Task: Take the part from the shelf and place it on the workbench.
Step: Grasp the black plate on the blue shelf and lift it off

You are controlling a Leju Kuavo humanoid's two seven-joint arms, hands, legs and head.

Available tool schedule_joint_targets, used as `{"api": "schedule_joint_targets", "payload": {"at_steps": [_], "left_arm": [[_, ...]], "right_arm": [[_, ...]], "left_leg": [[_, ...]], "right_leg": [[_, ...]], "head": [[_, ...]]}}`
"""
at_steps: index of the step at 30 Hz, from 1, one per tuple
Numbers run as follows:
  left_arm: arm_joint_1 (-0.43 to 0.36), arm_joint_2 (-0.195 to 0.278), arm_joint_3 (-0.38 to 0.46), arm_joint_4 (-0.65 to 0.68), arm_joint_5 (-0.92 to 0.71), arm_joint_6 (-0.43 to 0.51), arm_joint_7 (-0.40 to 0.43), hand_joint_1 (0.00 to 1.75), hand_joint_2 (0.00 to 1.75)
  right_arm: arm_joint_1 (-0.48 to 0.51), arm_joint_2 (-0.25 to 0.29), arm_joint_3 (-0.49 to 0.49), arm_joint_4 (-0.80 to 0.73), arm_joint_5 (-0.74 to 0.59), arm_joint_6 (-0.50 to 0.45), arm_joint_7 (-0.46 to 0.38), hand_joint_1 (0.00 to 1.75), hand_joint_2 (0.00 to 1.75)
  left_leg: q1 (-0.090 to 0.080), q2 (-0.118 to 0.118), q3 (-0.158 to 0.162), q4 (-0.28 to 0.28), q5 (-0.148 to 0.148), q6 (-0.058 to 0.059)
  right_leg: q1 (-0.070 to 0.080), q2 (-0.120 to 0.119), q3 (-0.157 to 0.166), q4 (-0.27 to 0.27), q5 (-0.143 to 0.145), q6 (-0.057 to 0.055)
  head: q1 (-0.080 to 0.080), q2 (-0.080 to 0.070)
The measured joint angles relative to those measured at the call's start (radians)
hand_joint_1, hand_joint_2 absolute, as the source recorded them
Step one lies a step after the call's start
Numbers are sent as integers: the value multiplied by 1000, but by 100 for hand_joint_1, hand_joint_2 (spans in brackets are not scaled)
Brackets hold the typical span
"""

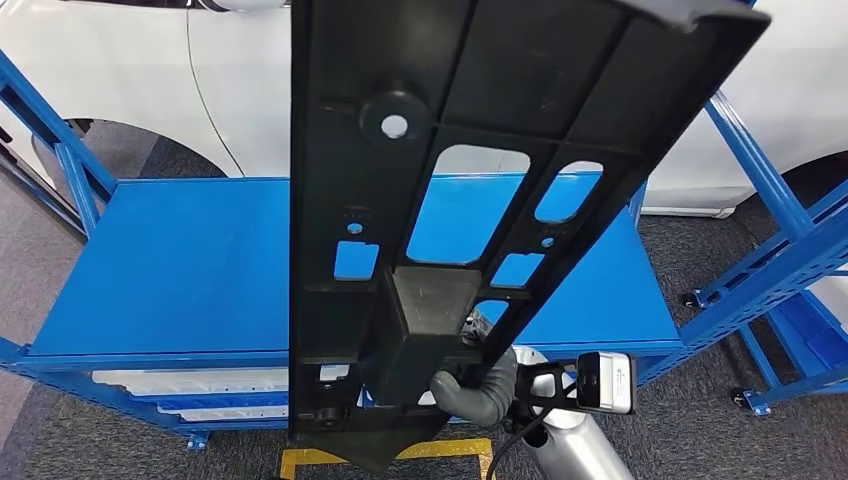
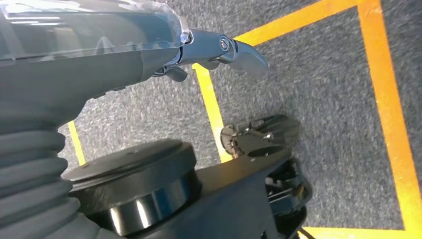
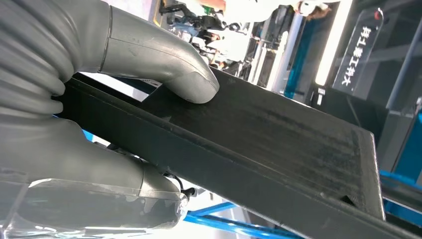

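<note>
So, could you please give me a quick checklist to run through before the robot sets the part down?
1. Right hand grips the black part: ok, thumb pressed on its flat face.
2. Part lifted above the blue shelf top: ok.
3. Bare room on that surface: ok.
4. Left hand empty: ok, it hangs over the floor.
5. Forward view past the part: not ok, largely blocked.
6. Workbench in sight: cannot tell.

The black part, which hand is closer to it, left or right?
Right. The right hand grips the black part near its lower end, thumb pressed on it. The left hand hangs over the grey floor, touching nothing.
</note>
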Motion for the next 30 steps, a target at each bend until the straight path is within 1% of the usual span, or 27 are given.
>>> {"api": "schedule_joint_targets", "payload": {"at_steps": [1, 2, 3, 4, 5, 8, 9, 10, 11, 13, 14, 15, 16, 17, 18, 19, 20, 21, 22, 23, 24, 25, 26, 27, 28, 29, 30], "left_arm": [[1, -1, 0, 0, -1, 3, 3, 0, 175], [1, -2, 1, 0, -1, 7, 5, 0, 175], [1, -4, 2, 0, -1, 11, 7, 0, 175], [0, -5, 3, 0, 0, 15, 9, 0, 175], [0, -5, 4, 0, 2, 17, 10, 0, 175], [-1, -6, 7, 0, 9, 23, 9, 0, 175], [-2, -6, 8, 0, 12, 26, 7, 0, 175], [-2, -6, 9, 0, 14, 29, 6, 0, 175], [-3, -7, 9, 0, 17, 31, 6, 0, 175], [-3, -7, 13, 0, 26, 36, 8, 0, 175], [-3, -7, 16, 0, 31, 38, 12, 0, 175], [-3, -7, 19, 0, 37, 39, 16, 0, 175], [-3, -7, 23, 0, 42, 39, 21, 0, 175], [-3, -7, 28, 0, 46, 37, 26, 0, 175], [-3, -7, 32, 0, 49, 34, 29, 0, 175], [-4, -6, 35, 0, 51, 30, 31, 0, 175], [-4, -6, 37, 0, 52, 27, 32, 0, 175], [-4, -6, 38, 0, 52, 25, 33, 0, 175], [-3, -5, 39, 0, 52, 24, 35, 0, 175], [-1, -6, 40, 0, 52, 22, 35, 0, 175], [0, -6, 40, 0, 51, 20, 36, 0, 175], [0, -6, 40, 0, 51, 18, 36, 0, 175], [-1, -7, 40, 0, 49, 16, 36, 0, 175], [-2, -8, 40, 0, 47, 14, 37, 0, 175], [-1, -8, 40, 0, 45, 11, 37, 0, 175], [-1, -8, 40, 0, 43, 9, 38, 0, 175], [0, -8, 40, 0, 42, 6, 39, 0, 175]], "right_arm": [[13, -2, 3, -9, 3, -3, 0, 175, 175], [22, -4, 7, -17, 5, -4, 0, 175, 175], [28, -6, 9, -24, 6, -5, 0, 175, 175], [33, -7, 12, -31, 6, -6, 0, 175, 175], [37, -9, 15, -37, 6, -7, 0, 175, 175], [46, -13, 22, -46, 6, -14, -1, 175, 175], [46, -15, 24, -46, 6, -18, -1, 175, 175], [45, -16, 27, -46, 5, -22, -1, 175, 175], [44, -18, 30, -46, 2, -27, -1, 175, 175], [40, -23, 34, -41, -9, -39, -1, 175, 175], [37, -26, 35, -36, -16, -44, -1, 175, 175], [34, -30, 35, -30, -25, -48, 0, 175, 175], [30, -34, 36, -25, -33, -50, 1, 175, 175], [25, -37, 36, -19, -41, -53, 3, 175, 175], [19, -39, 36, -16, -47, -54, 7, 175, 175], [14, -42, 36, -13, -52, -55, 11, 175, 175], [10, -44, 36, -10, -56, -56, 16, 175, 175], [8, -46, 36, -8, -59, -57, 21, 175, 175], [8, -48, 36, -6, -60, -58, 25, 175, 175], [7, -51, 36, -5, -61, -61, 27, 175, 175], [8, -54, 36, -4, -61, -65, 29, 175, 175], [8, -58, 36, -4, -60, -70, 30, 175, 175], [8, -63, 36, -3, -60, -74, 31, 175, 175], [10, -68, 36, -2, -59, -79, 30, 175, 175], [12, -73, 36, 0, -56, -84, 28, 175, 175], [15, -77, 36, 2, -54, -89, 26, 175, 175], [19, -81, 35, 3, -50, -94, 23, 175, 175]], "left_leg": [[1, 0, 1, 2, -2, -2], [2, -1, 1, 6, -4, -6], [2, -1, 0, 12, -8, -12], [1, -2, -1, 18, -12, -18], [-1, -3, -2, 22, -15, -24], [1, -2, 0, 22, -18, -42], [3, -2, -3, 30, -26, -47], [4, -1, -13, 54, -44, -52], [4, 0, -32, 101, -73, -55], [5, 0, -92, 234, -138, -59], [5, 0, -117, 288, -155, -59], [4, 0, -125, 308, -153, -57], [4, 0, -113, 287, -132, -53], [2, 0, -84, 229, -100, -47], [-1, -1, -47, 153, -68, -39], [-4, -1, -14, 89, -44, -32], [-8, -1, 6, 46, -30, -26], [-11, -2, 14, 25, -25, -21], [-13, -2, 14, 23, -22, -19], [-11, -2, 12, 18, -16, -14], [-9, -1, 12, 11, -8, -9], [-6, 1, 9, 4, 0, -3], [-4, 3, 5, -3, 9, 3], [-4, 5, -3, -5, 16, 6], [-5, 6, -12, -4, 22, 8], [-6, 7, -23, -2, 28, 8], [-6, 7, -33, 0, 34, 8]], "right_leg": [[-4, -1, 17, -35, 27, 2], [-8, -2, 52, -103, 63, 4], [-10, -3, 87, -171, 89, 4], [-10, -2, 114, -223, 106, 1], [-9, 0, 128, -253, 112, -3], [-4, 4, 130, -262, 113, -25], [-5, 3, 131, -264, 115, -31], [-6, 2, 132, -266, 117, -37], [-6, 1, 133, -268, 119, -42], [-3, -1, 131, -268, 119, -47], [0, -1, 131, -268, 119, -48], [2, -1, 131, -268, 120, -49], [5, -1, 131, -267, 121, -49], [6, 0, 133, -267, 121, -49], [7, 0, 134, -267, 122, -49], [9, 1, 133, -266, 124, -47], [9, 1, 132, -266, 126, -43], [9, 1, 130, -267, 129, -38], [9, 1, 128, -269, 133, -31], [9, 0, 127, -270, 135, -25], [9, 0, 125, -267, 130, -19], [9, 0, 120, -253, 112, -15], [9, 0, 106, -217, 79, -11], [7, 0, 85, -160, 36, -8], [6, 0, 62, -92, -7, -5], [4, 0, 44, -31, -38, -2], [3, 0, 40, 2, -48, 0]], "head": [[0, 0], [0, 0], [0, 0], [0, 0], [0, 0], [0, 0], [0, 0], [0, 0], [0, 0], [0, 0], [0, 0], [0, 0], [0, 0], [0, 0], [0, 0], [0, 0], [0, 0], [0, 0], [0, 0], [0, 0], [0, 0], [0, 0], [0, 0], [0, 0], [0, 0], [0, 0], [0, 0]]}}
